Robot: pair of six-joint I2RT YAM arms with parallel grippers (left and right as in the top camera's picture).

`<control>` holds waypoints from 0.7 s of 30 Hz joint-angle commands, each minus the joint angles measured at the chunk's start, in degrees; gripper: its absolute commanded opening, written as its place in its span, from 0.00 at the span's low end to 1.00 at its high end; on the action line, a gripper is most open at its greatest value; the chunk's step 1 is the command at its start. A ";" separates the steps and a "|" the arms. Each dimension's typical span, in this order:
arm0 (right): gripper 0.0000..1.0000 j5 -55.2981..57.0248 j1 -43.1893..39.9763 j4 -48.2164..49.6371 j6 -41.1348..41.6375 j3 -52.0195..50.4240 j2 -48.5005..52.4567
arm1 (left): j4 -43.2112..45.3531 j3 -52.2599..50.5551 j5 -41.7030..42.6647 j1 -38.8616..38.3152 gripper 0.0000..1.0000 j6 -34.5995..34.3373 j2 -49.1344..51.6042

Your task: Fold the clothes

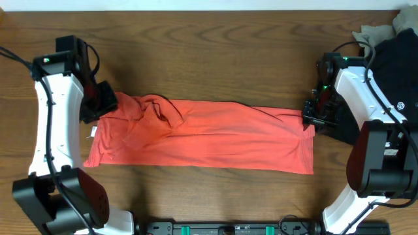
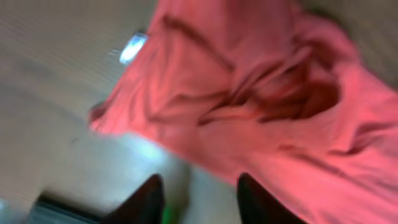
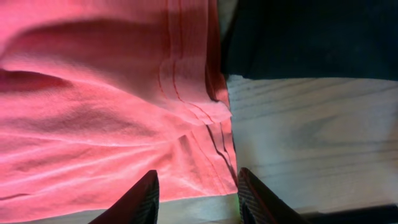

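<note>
Seen from overhead, the coral-red short-sleeved T-shirt (image 1: 209, 134) lies as a long band across the middle of the brown wooden table (image 1: 215, 52), from near the left edge to near the right edge. It is bunched into loose folds at its left end. The left tool (image 1: 98, 103) is at the far left corner of the band and the right tool (image 1: 312, 112) is at its far right corner. A black garment (image 1: 395, 72) is heaped at the right edge, just beside the shirt, and a beige cloth (image 1: 373, 32) lies in the far right corner.

In the left wrist view, which is blurred, the two dark fingers (image 2: 149, 199) are spread and hold nothing. The wrinkled shirt end and a small white label (image 2: 134, 46) lie beyond them.

In the right wrist view the fingers (image 3: 134, 202) are also spread, just above the stitched hem of the shirt. The black garment touches this hem.

Some risks seem likely. If the right tool closes here, it could catch the black cloth together with the hem and drag it into the fold. If either tool takes only the top layer, the band may open again. The bunched left end, if not smoothed, would probably be pressed into a crooked fold.
</note>
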 commanded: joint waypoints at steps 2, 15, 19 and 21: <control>0.41 -0.24 1.22 0.11 -0.26 -0.17 -0.31 | 7.13 -5.99 10.32 -1.68 0.56 5.16 0.11; 0.42 -0.24 1.22 1.03 -0.26 -0.17 -0.31 | 26.49 -19.52 10.16 -12.02 0.76 6.60 0.42; 0.42 -0.22 1.22 1.03 -0.28 -0.17 -0.31 | 27.23 -19.52 7.30 -12.81 0.62 6.60 2.34; 0.42 -0.22 1.22 1.03 -0.28 -0.17 -0.31 | 26.77 -19.52 7.37 -12.81 0.38 6.54 3.61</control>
